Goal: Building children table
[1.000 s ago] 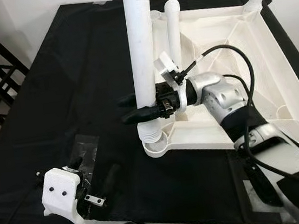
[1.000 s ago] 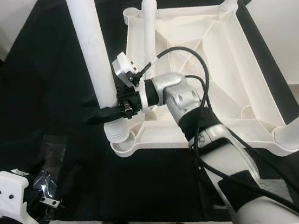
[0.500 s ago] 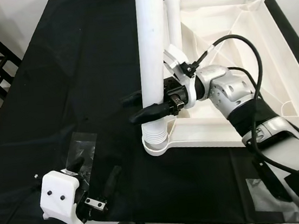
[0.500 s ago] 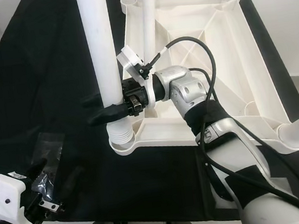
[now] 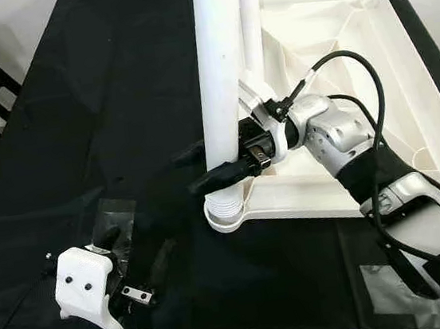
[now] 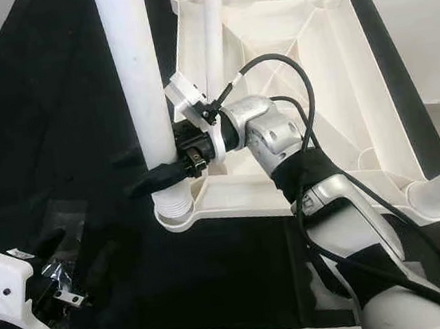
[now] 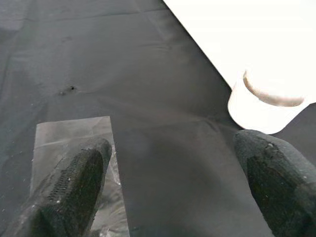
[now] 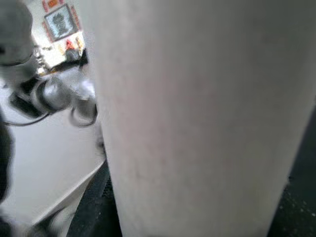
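1. Leg (image 5: 221, 76), a white tube at frame centre, stands upright in the upturned tabletop's (image 5: 335, 54) corner socket; its top is cut off.
2. Right gripper (image 5: 208, 166) seems clamped around it.
3. Left gripper (image 7: 168, 192) hovers, fingers apart, lower left.

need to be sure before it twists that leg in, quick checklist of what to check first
1. Right gripper fingers around the white leg: ok.
2. Leg's ribbed end in the corner socket of the upturned table top: ok, depth cannot tell.
3. Leg upright: roughly ok, exact tilt cannot tell.
4. Left gripper open, clear of the leg: ok.
5. Plastic bag on the black cloth, apart from the socket: ok.
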### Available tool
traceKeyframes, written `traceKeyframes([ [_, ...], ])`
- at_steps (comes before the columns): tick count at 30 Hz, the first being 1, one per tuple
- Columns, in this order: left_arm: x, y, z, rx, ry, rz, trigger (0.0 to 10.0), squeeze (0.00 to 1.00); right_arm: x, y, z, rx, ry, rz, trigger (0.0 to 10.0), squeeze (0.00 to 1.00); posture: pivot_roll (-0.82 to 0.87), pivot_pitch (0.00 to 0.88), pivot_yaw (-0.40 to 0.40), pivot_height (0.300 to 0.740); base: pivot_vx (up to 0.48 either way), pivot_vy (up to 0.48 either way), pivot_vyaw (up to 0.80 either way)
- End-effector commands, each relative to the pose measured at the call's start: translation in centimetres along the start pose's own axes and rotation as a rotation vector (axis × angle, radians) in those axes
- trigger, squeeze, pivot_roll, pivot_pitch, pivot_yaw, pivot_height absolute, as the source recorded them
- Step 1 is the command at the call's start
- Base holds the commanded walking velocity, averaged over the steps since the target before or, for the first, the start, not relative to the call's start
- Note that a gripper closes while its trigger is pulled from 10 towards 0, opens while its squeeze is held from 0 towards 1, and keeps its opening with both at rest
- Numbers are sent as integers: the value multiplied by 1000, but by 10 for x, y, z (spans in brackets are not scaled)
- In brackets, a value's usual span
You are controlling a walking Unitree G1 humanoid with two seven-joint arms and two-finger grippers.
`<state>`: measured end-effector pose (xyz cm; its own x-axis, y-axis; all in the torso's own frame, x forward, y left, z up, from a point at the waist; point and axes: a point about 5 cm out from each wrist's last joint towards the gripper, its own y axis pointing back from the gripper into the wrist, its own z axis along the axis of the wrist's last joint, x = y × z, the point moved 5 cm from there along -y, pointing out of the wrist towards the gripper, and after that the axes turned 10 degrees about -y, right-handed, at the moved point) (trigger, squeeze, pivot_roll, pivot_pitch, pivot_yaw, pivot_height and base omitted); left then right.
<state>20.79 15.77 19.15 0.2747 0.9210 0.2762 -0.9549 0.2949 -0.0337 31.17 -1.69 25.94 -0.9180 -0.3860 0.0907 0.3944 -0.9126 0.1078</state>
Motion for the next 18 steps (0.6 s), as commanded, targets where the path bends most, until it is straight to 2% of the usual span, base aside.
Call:
traceKeyframes([
  [1, -2, 3, -3, 26, -4, -13, 10000, 0, 3, -6, -23, 35, -82, 30, 10000, 0, 78, 367, -33, 740, 0, 0, 0],
  [6, -2, 2, -3, 23, -4, -15, 10000, 0, 6, -7, -12, -3, -73, 58, 10000, 0, 75, 365, -34, 740, 0, 0, 0],
  [11, -2, 2, -3, 21, -5, -16, 10000, 0, 6, -7, -11, 2, -64, 58, 10000, 0, 75, 365, -35, 740, 0, 0, 0],
  [14, -2, 1, -3, 21, -6, -16, 10000, 0, 2, -7, -24, 70, -41, 32, 10000, 0, 76, 362, -37, 740, 0, 0, 0],
  [18, -2, 1, -3, 21, -7, -16, 10000, 0, -15, -4, -33, 112, 7, -55, 10000, 0, 75, 363, -36, 740, 0, 0, 0],
])
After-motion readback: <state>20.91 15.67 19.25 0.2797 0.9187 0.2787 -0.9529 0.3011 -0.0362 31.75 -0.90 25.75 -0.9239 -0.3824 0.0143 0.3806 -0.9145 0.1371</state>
